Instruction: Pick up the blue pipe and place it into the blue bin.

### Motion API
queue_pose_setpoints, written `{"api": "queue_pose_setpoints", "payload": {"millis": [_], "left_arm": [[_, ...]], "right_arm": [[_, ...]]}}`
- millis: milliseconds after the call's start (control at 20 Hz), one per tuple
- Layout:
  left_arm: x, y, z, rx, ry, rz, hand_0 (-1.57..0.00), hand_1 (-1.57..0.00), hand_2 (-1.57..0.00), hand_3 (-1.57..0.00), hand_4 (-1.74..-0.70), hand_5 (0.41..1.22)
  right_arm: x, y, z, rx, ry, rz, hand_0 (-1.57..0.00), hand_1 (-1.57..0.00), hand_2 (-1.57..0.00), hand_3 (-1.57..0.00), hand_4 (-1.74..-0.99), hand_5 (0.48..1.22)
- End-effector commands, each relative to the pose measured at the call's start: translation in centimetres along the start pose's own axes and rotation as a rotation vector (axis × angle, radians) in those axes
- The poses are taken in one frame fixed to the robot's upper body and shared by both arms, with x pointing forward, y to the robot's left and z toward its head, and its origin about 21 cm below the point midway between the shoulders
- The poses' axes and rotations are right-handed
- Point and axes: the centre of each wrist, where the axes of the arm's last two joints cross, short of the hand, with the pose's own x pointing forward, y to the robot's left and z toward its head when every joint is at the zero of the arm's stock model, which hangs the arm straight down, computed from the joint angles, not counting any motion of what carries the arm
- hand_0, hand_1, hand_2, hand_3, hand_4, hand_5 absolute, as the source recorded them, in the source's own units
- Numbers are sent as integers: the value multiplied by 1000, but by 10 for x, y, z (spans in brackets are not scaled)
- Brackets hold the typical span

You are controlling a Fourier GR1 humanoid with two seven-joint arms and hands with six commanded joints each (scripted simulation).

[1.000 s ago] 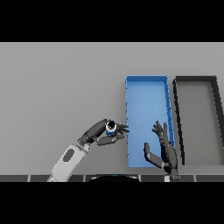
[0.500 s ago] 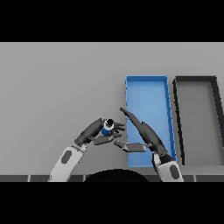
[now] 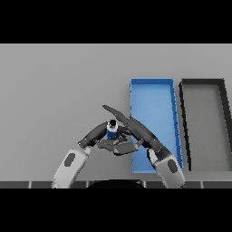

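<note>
The blue pipe (image 3: 111, 130), a short blue cylinder with a dark open top, stands upright in my left hand (image 3: 96, 134), whose fingers curl round it from the left. It is held just left of the blue bin (image 3: 152, 102), beside the middle of that bin's left wall. My right hand (image 3: 138, 129) reaches across the bin's left wall, its fingers straight and pointing up and left. They lie close against the pipe's right side, the thumb below the pipe. Whether they touch it cannot be made out.
A dark grey bin (image 3: 201, 118) of the same long shape stands right of the blue bin, nearly touching it. The grey table (image 3: 59, 90) stretches to the left and back.
My right hand has swung left from over the blue bin's front to the pipe's right side, fingers stretching out. The left hand has held the pipe nearly still.
</note>
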Motion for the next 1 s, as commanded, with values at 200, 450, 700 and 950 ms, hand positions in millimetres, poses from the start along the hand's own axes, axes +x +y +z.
{"api": "queue_pose_setpoints", "payload": {"millis": [200, 450, 700, 950], "left_arm": [[-1, 2, 4, 14, 21, -39, -1571, -1571, -1571, -1571, -1465, 1221], [1, -1, 4, 9, 76, -53, -1571, -1571, -1571, -1571, -1622, 1221], [5, -1, 1, 14, -12, 21, -1571, -1571, -1571, -1502, -1699, 1221], [2, 3, -1, 14, -14, 15, -1571, -1571, -1571, -1437, -1725, 1221]], "right_arm": [[3, -2, -21, 65, 34, 28, -69, -108, -166, -44, -1204, 497], [1, 0, -37, 114, 23, 28, -876, -877, -910, -762, -1467, 518], [-1, 11, -40, 124, -13, -48, -1343, -1343, -1354, -1186, -1628, 856], [-4, 17, -41, 125, -34, -15, -1496, -1496, -1500, -1434, -1702, 1101]]}}
